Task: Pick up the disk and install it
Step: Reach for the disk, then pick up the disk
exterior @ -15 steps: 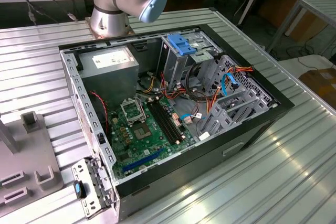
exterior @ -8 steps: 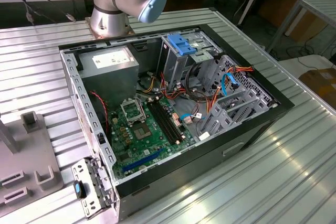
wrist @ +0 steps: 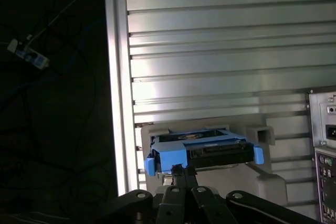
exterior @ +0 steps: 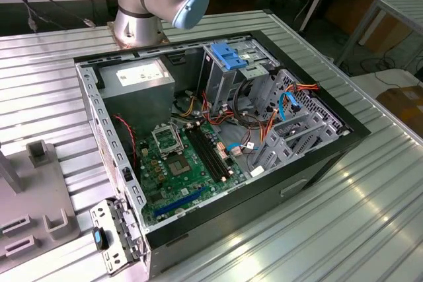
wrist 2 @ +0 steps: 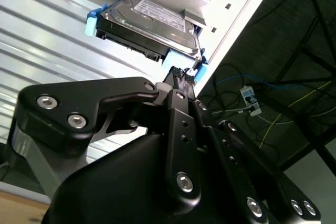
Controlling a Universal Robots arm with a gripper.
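The disk (wrist 2: 149,22) (wrist: 202,148) is seen in both wrist views as a flat, dark rectangular hard drive. It has a matt black metal body, a pale label on one face and a narrow connector strip along one end. It is framed by bright blue plastic rails with rounded tabs jutting out at the corners. It stands on edge in a pale grey moulded holder (wrist: 268,184) with blocky corner posts, which is set just beside one long edge of the desk (wrist: 210,51) (exterior: 370,183). The desk surface is ribbed, silvery sheet metal that catches the light in strips.

The pincer (wrist 2: 182,74) (wrist: 178,170) is made of black angular links joined with bright screw heads. Its tips are drawn together on the middle of the blue end rail and are clamped on it, while the disk is seated in the holder.

In the exterior view an open black computer case (exterior: 317,163) lies on its side in the middle of the desk. Inside it are a green motherboard (exterior: 178,163), orange and red wiring, and a grey perforated drive cage (exterior: 228,74) topped by a blue latch. The arm's silver base (exterior: 139,24) stands at the desk's far edge, behind the case.
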